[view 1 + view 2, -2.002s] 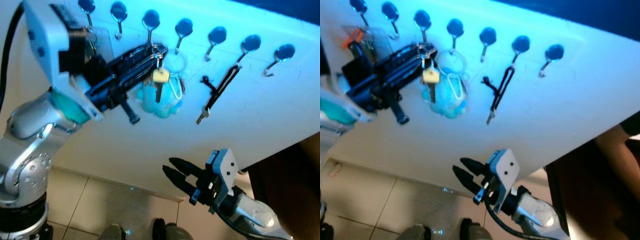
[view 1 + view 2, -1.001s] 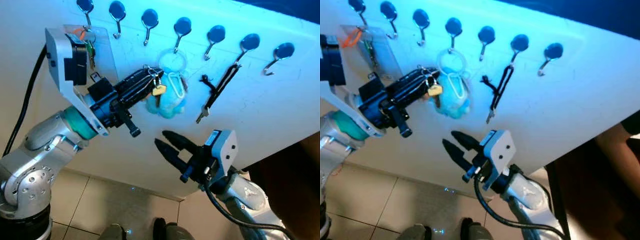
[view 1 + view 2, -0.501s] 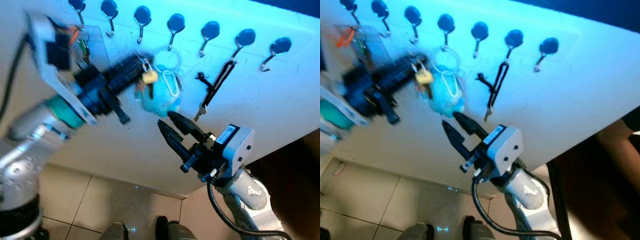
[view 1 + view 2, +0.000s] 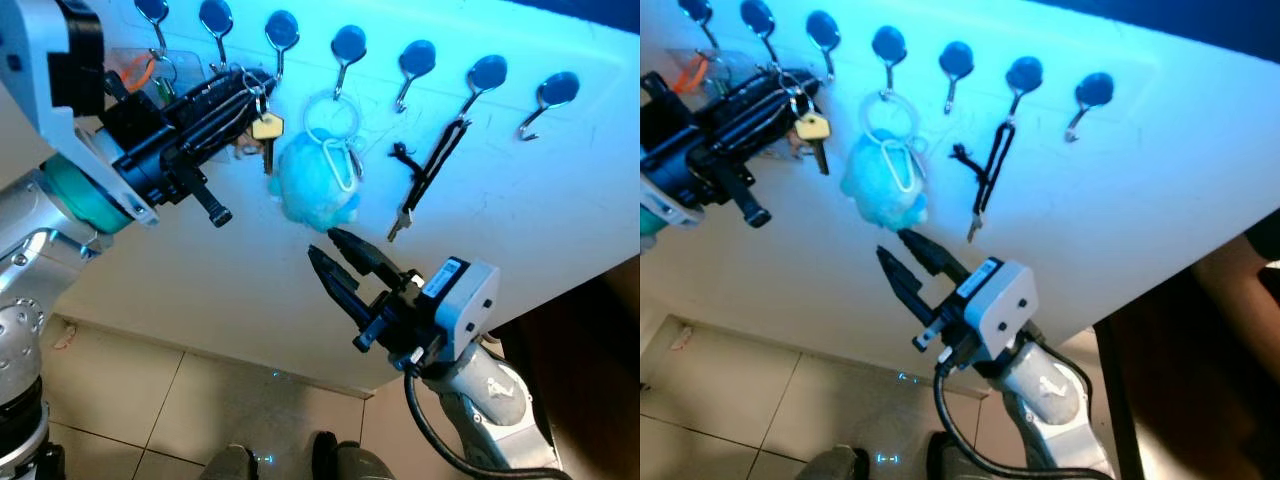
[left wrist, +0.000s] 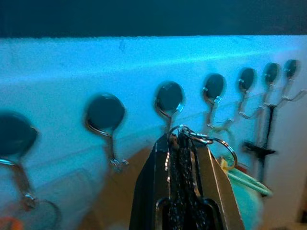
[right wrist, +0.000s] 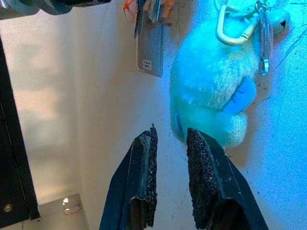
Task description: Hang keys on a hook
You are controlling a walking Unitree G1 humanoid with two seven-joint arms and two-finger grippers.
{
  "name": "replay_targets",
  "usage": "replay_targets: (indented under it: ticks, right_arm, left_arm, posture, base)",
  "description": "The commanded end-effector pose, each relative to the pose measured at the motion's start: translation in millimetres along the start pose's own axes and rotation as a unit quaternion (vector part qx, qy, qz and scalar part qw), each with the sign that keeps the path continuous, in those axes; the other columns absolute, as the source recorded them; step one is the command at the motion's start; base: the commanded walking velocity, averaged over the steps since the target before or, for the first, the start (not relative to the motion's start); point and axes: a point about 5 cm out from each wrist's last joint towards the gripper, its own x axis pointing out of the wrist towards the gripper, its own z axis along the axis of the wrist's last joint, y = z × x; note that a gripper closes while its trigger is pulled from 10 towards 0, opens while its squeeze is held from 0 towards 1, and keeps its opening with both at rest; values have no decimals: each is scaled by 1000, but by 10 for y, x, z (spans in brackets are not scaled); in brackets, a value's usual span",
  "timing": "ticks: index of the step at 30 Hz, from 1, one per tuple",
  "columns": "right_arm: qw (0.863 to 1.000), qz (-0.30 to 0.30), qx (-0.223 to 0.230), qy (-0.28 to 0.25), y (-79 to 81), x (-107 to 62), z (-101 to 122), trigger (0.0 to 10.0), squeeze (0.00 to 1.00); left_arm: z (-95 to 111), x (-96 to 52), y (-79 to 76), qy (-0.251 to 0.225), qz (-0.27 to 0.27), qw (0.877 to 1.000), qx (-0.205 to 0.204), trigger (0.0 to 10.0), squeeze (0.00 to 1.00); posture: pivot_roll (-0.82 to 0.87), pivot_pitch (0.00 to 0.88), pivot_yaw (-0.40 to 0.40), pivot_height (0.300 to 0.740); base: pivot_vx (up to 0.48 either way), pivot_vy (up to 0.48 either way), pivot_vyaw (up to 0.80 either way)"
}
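A: Left gripper (image 4: 245, 90) status?
B: Jaws clenched on the key ring; keys (image 4: 266, 133) dangle below the tips, just beside the 3rd hook (image 4: 281, 32) in the row on the white wall (image 4: 560, 200).
A: Right gripper (image 4: 338, 255)?
B: Jaws slightly parted, grasping nothing, just under the blue plush toy (image 4: 312, 188) hanging from the 4th hook (image 4: 347, 47).

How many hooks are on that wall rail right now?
7, in one row: far-left hook, second, third by the left gripper holding the keys, fourth carrying the blue plush, fifth, sixth with the black strap, seventh. More may lie beyond the frame.
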Motion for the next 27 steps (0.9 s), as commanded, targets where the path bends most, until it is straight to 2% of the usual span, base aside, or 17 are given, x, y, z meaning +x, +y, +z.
replay_targets:
  ticks: [1,2,3,4,6,7,9,12,14,16,19,20,21,22,24,25,27]
  right_arm:
    - [1000,4,1,6,32,-20,-32,10000,0]
    - [1000,4,0,7,35,-22,-35,10000,0]
    - [1000,4,0,7,35,-22,-35,10000,0]
    - [1000,4,-1,7,37,-22,-37,10000,0]
    - [1000,4,-2,8,38,-24,-41,10000,0]
    - [1000,4,-2,8,38,-24,-41,10000,0]
    - [1000,4,-4,10,35,-29,-46,10000,0]
    - [1000,5,-4,10,34,-31,-47,10000,0]
    - [1000,5,-5,11,30,-35,-53,10000,0]
    - [1000,5,-5,11,30,-35,-53,10000,0]
    - [1000,7,-4,11,42,-30,-70,10000,0]
    - [1000,8,-3,12,50,-27,-79,10000,0]
    - [1000,9,-2,12,57,-26,-86,10000,0]
    - [1000,10,-2,13,57,-28,-91,10000,0]
    - [1000,10,-2,13,57,-28,-91,10000,0]
    - [1000,10,-3,14,59,-31,-95,10000,0]
    - [1000,10,-3,14,59,-31,-95,10000,0]
  left_arm:
    - [82,27,-45,-20,0,999,28,10000,0]
    - [97,44,-26,-17,11,998,58,10000,0]
    - [97,44,-26,-17,11,998,58,10000,0]
    - [86,17,-28,8,-9,995,103,10000,0]
    - [78,-104,-8,66,-60,983,158,10000,0]
    - [78,-104,-8,66,-60,983,158,10000,0]
    - [123,-268,23,122,-110,969,183,10000,0]
    - [141,-321,24,141,-128,963,190,10000,0]
    - [157,-437,21,184,-164,947,206,10000,0]
    - [157,-437,21,184,-164,947,206,10000,0]
    - [221,-488,119,212,-153,934,245,10000,0]
    - [199,-505,166,240,-146,919,276,10000,0]
    - [141,-527,143,257,-155,913,277,10000,0]
    - [13,-558,72,289,-174,899,278,10000,0]
    - [13,-558,72,289,-174,899,278,10000,0]
    - [-77,-586,16,309,-190,890,276,10000,0]
    - [-77,-586,16,309,-190,890,276,10000,0]
  posture:
    - [75,155,11,740]
    - [75,155,11,740]
    - [75,155,11,740]
    - [75,154,10,740]
    - [75,155,9,740]
    - [75,155,9,740]
    - [81,155,8,740]
    - [85,157,8,740]
    - [98,158,9,740]
    - [98,158,9,740]
    - [103,157,8,740]
    - [109,155,8,740]
    - [107,153,11,740]
    - [108,153,11,740]
    - [108,153,11,740]
    - [112,152,13,740]
    - [112,152,13,740]
  base:
    - [0,0,0]
    - [0,0,0]
    - [0,0,0]
    - [0,0,0]
    - [0,0,0]
    - [0,0,0]
    - [0,0,0]
    - [0,0,0]
    - [0,0,0]
    - [0,0,0]
    - [0,0,0]
    - [0,0,0]
    - [0,0,0]
    - [0,0,0]
    - [0,0,0]
    - [0,0,0]
    - [0,0,0]
